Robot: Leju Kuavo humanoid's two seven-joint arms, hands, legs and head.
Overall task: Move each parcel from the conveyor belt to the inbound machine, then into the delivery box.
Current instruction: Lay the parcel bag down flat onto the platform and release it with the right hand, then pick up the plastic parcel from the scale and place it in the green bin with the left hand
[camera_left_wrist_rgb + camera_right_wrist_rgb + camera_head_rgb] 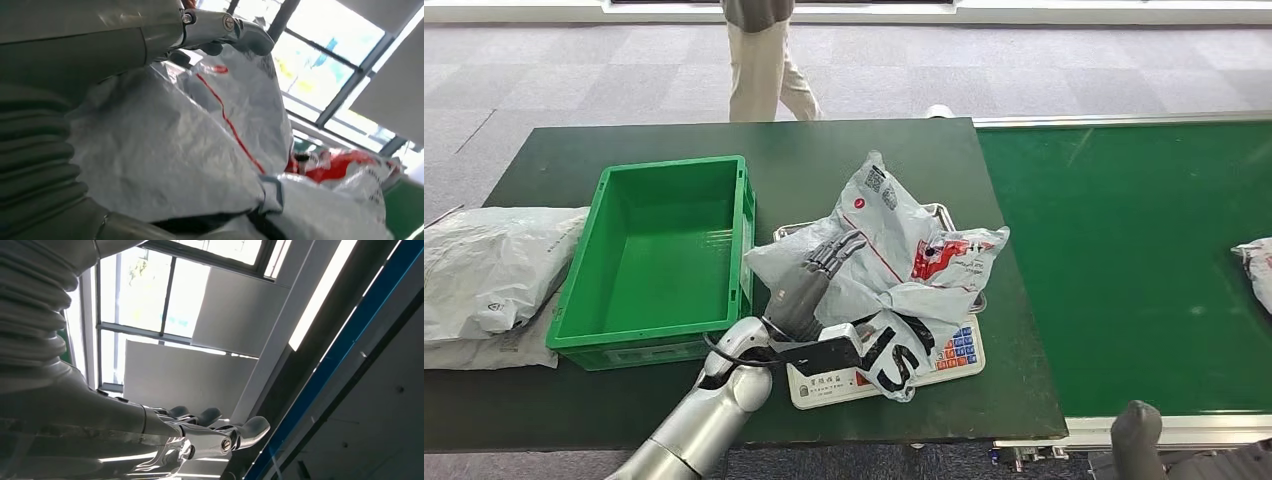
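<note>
We are seeing our left hand [816,278] touching the grey parcel [894,240], which is lying on the inbound machine [879,370]; our right hand [215,432] is hanging open.

Head view high, looking down; wrist views close, upward; parcel [894,250] shared with left

Grey carpet tiles [574,70] cover the floor beyond the dark table [554,160]; bright windows [140,290] overhead.

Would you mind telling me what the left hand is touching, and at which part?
The left hand touches the grey parcel on the scale at its crumpled left end.
</note>
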